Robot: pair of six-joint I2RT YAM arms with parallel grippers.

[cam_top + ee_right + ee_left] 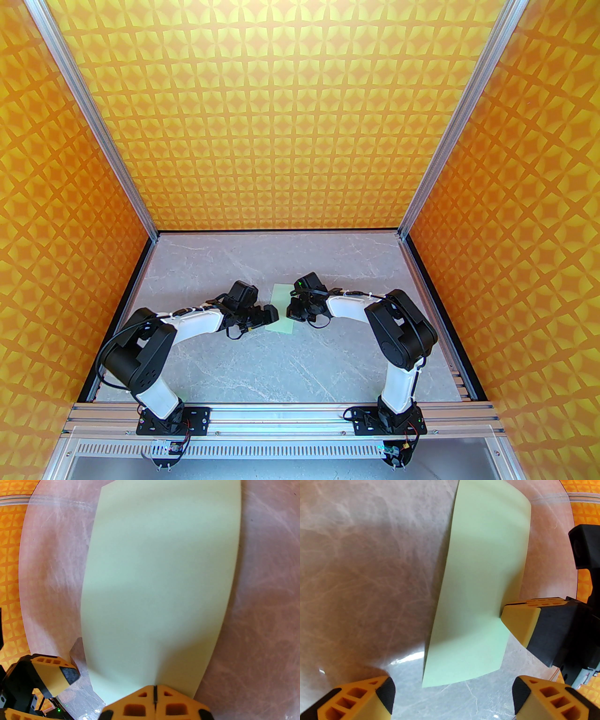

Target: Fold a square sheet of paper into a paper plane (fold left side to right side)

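The square sheet of paper [281, 307] lies on the table between my two grippers as a narrow pale green rectangle, doubled over on itself. In the left wrist view the paper [478, 592] bows up slightly along its right edge. My left gripper [452, 698] hovers open just off the paper's near end, nothing between its fingers [370, 698]. My right gripper [154, 702] is shut, its joined tips resting on the paper [159, 585] at its edge. From above, the left gripper [272, 313] and right gripper [296, 311] flank the sheet.
The grey marbled table [281, 365] has free room in front of and behind the paper. Orange patterned walls [70, 234] and aluminium posts enclose it on three sides. Both arms' elbows bend outward toward the side walls.
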